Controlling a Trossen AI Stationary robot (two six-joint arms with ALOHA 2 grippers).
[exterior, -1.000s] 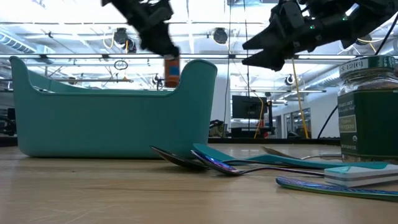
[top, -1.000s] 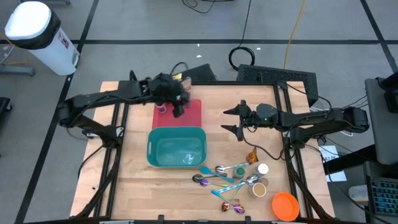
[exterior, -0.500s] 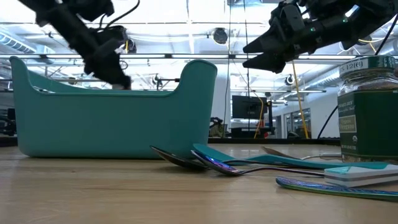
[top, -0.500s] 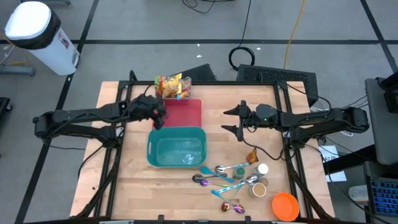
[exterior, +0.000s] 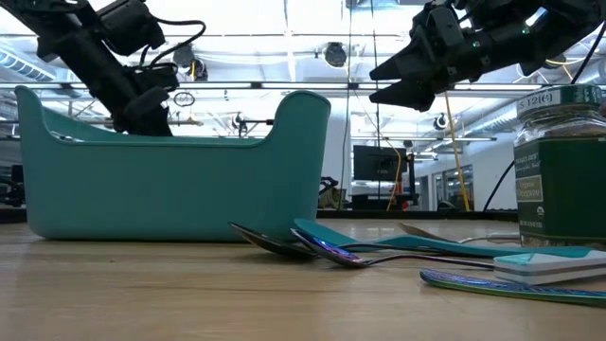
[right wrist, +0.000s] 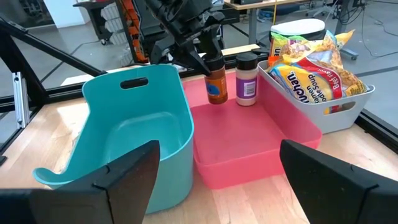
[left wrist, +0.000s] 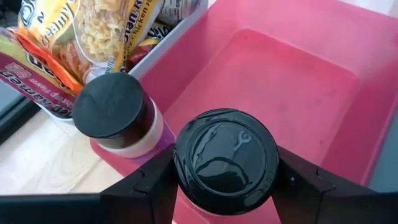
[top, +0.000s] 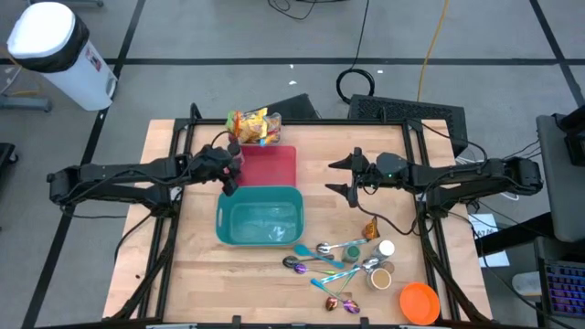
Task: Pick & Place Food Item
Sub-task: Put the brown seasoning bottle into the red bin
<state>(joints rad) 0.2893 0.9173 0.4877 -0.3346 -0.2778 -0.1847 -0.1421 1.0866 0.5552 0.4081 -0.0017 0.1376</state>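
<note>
Here the left gripper (right wrist: 202, 43) is closed on a spice bottle (right wrist: 216, 84) and holds it by its black lid (left wrist: 225, 158), over the corner of the pink tray (top: 279, 164) that lies nearest the left arm and the teal bin. The two fingers (left wrist: 146, 183) press the lid from both sides. In the right wrist view the bottle is upright, with orange-brown content and a dark label; I cannot tell if its bottom touches the tray floor.

Just beside it, at the same edge of the tray, stands a second bottle (left wrist: 118, 121) with a black lid, pale content and a purple label. So there are two spice bottles at the tray.

Behind the tray, at the far edge of the desk (top: 183, 274), a grey basket (right wrist: 339, 102) carries several yellow and orange food packets (top: 251, 126). One teal bin (top: 259, 217) stands against the near side of the tray.

The right gripper (top: 348, 178) hangs over the desk to the right of the tray, its fingers wide apart and holding nothing.

Near the front right corner lie several spoons (top: 324, 260), some jars (top: 379, 270) and one orange lid (top: 420, 302).
</note>
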